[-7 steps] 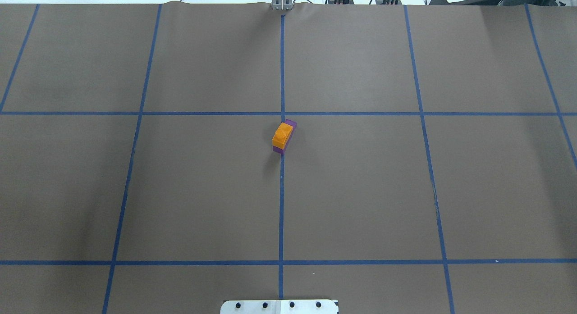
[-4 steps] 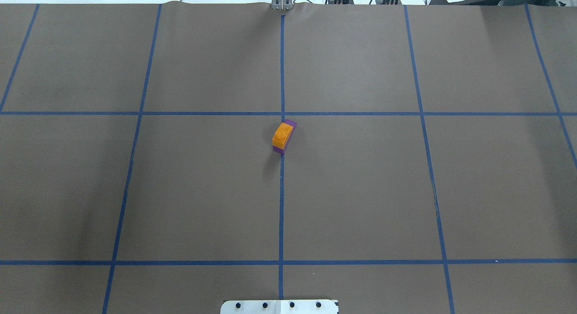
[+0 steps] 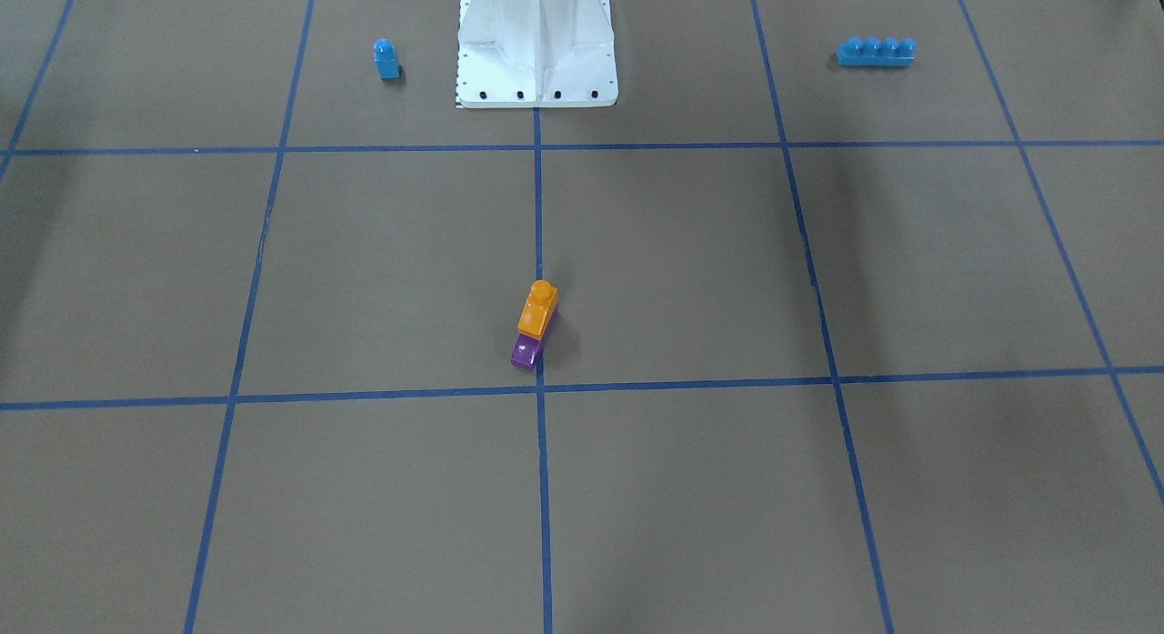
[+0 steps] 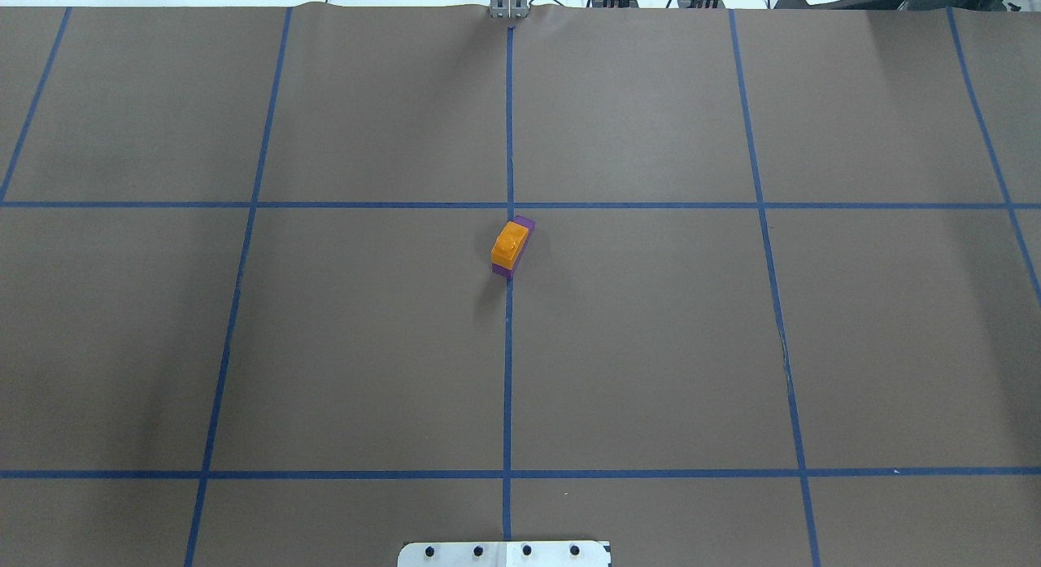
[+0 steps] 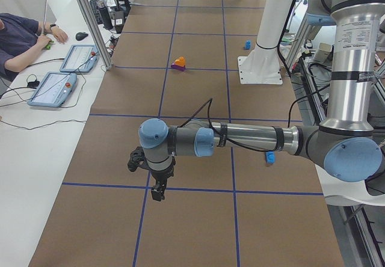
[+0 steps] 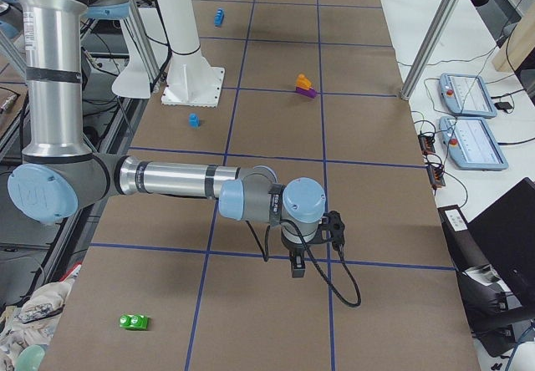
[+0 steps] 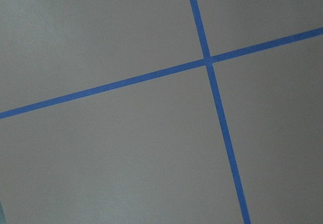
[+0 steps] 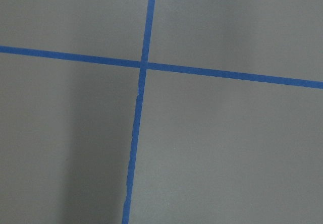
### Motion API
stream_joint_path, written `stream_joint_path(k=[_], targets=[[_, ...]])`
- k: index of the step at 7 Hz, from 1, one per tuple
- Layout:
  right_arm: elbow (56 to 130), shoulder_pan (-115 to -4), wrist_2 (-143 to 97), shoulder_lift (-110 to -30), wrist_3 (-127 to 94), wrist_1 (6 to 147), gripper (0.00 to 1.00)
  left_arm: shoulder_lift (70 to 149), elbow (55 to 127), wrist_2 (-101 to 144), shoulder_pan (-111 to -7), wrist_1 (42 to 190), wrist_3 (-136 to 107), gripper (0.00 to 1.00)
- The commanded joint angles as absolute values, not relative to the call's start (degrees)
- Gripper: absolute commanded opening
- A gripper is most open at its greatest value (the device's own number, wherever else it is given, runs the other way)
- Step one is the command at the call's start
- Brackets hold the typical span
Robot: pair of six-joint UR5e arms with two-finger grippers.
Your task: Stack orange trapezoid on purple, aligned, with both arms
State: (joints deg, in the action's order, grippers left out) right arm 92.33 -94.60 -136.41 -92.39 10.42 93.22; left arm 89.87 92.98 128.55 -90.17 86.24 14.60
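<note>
Exterior left, orange trapezoid well beyond jaws

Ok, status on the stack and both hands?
Left hand and right hand off the stack, out toward table ends, open or shut unclear. Orange trapezoid seated on purple brick. Small blue brick and long blue brick far back, level with base.

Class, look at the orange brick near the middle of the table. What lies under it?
The purple brick lies under the orange trapezoid, resting on the table. One end of it sticks out. The rest of its top is covered, so no stud shows.
</note>
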Motion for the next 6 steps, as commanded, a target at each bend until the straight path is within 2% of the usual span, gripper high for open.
stream_joint_path(k=[1, 6], targets=[[92.37, -94.66, -137.20, -92.64, 10.11, 93.25, 1.00, 89.82, 92.99, 128.58, -90.09, 86.22, 14.59, 1.00], [92.37, -94.57, -137.20, -92.11, 10.11, 93.25, 1.00, 90.26, 92.90, 128.50, -90.00, 86.13, 14.59, 1.00]])
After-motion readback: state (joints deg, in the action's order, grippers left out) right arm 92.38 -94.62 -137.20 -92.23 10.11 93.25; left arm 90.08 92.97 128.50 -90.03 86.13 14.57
